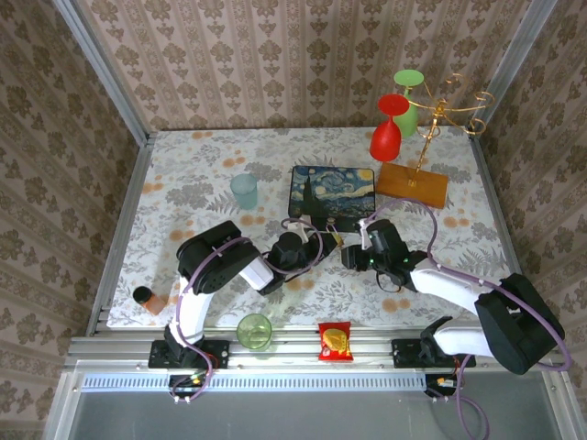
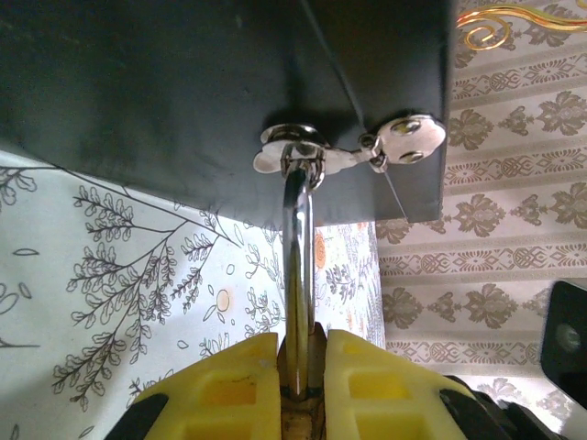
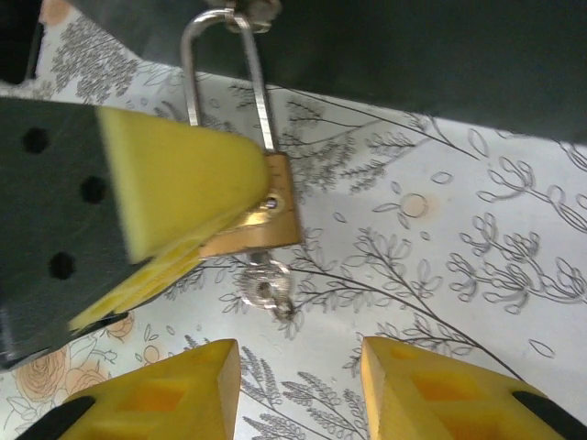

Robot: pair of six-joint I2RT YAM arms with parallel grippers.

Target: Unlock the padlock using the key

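Note:
The padlock (image 3: 269, 218) has a brass body and a thin silvery shackle (image 3: 226, 69). The shackle hooks through the metal hasp (image 2: 303, 156) on the dark side of the Starry Night box (image 1: 332, 192). My left gripper (image 2: 303, 367) is shut on the padlock, whose shackle (image 2: 295, 243) rises from between the yellow fingers (image 3: 179, 183). A small silvery key (image 3: 266, 289) sticks out of the bottom of the brass body. My right gripper (image 3: 298, 390) hangs just below the key, open and apart from it. Both grippers meet in front of the box at the padlock (image 1: 336, 241).
A pale blue cup (image 1: 244, 191) stands left of the box. A green cup (image 1: 254, 330) and a red-yellow snack packet (image 1: 335, 341) lie at the near edge. A gold rack on a wooden base (image 1: 413, 183) holds red and green goblets at the back right. A brown bottle (image 1: 147, 298) stands near left.

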